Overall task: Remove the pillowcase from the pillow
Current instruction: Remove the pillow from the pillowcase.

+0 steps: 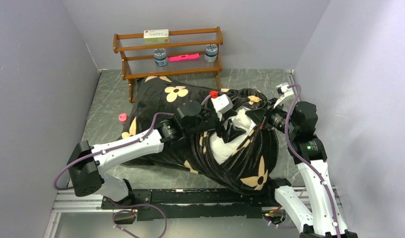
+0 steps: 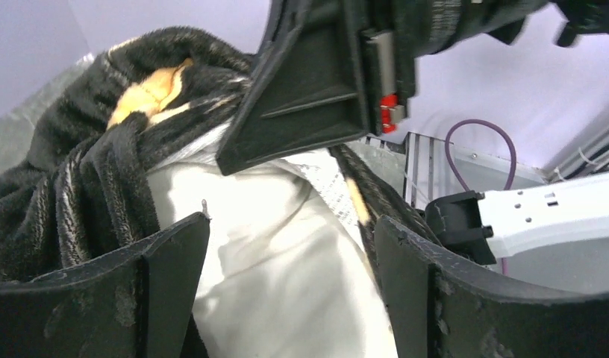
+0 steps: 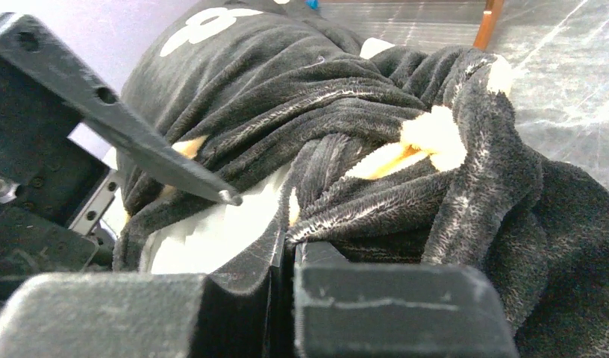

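The black plush pillowcase [image 1: 161,99] with tan flowers lies bunched across the table. At its opening the white pillow [image 1: 223,148] shows through. My left gripper [image 1: 234,126] is at that opening. In the left wrist view it [image 2: 292,224] stands open, with the bare pillow [image 2: 286,291] between its fingers and the pillowcase [image 2: 70,194] folded back on the left. My right gripper [image 1: 261,121] faces it from the right. In the right wrist view it [image 3: 290,242] is shut on a fold of the pillowcase [image 3: 324,97] edge, beside the pillow [image 3: 204,239].
A wooden shelf [image 1: 168,49] stands at the back with a box, two jars and a pink item on it. A pink cap [image 1: 123,117] lies on the table left of the pillowcase. Grey walls close in on both sides. The two grippers are very near each other.
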`<move>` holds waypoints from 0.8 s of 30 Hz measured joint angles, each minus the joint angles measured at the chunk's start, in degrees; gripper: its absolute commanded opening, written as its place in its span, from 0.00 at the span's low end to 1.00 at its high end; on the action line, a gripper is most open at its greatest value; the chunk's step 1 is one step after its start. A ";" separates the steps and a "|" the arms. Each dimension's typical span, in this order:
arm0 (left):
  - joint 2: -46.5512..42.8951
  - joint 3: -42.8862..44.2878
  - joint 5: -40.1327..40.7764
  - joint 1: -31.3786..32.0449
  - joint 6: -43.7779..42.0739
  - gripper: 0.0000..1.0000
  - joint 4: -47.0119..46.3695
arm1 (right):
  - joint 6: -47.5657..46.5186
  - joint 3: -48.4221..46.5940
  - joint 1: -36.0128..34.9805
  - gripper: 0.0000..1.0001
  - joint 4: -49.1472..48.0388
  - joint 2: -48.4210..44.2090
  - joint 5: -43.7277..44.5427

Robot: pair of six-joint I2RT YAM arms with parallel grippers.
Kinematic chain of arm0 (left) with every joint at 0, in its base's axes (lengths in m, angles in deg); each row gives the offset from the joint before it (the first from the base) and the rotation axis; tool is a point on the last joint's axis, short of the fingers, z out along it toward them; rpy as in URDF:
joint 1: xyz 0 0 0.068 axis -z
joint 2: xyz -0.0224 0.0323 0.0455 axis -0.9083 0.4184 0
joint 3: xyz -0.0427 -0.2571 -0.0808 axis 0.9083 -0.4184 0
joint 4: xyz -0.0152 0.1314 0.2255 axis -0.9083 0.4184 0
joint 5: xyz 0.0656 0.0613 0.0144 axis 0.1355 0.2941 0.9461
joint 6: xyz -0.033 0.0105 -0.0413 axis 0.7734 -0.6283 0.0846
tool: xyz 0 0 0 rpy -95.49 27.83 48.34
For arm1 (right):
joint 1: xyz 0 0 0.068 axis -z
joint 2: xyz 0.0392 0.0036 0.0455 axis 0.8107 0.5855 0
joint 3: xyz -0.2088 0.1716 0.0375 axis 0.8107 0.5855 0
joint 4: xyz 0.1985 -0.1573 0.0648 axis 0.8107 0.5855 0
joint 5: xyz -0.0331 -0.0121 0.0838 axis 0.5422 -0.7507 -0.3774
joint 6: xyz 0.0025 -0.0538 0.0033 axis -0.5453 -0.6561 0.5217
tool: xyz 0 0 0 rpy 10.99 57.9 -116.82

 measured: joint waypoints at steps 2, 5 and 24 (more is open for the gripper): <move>-2.21 -2.67 -1.16 0.31 -1.57 0.87 -3.21 | 0.00 0.00 0.00 0.00 0.02 -0.13 -0.26; -5.46 -6.43 -2.40 1.07 -5.11 0.88 -7.80 | 0.00 0.00 0.00 0.00 0.07 -0.15 -0.61; 1.05 -2.62 -2.43 1.57 -30.40 0.87 -5.16 | -0.24 0.00 -0.02 0.00 1.70 -1.22 -1.57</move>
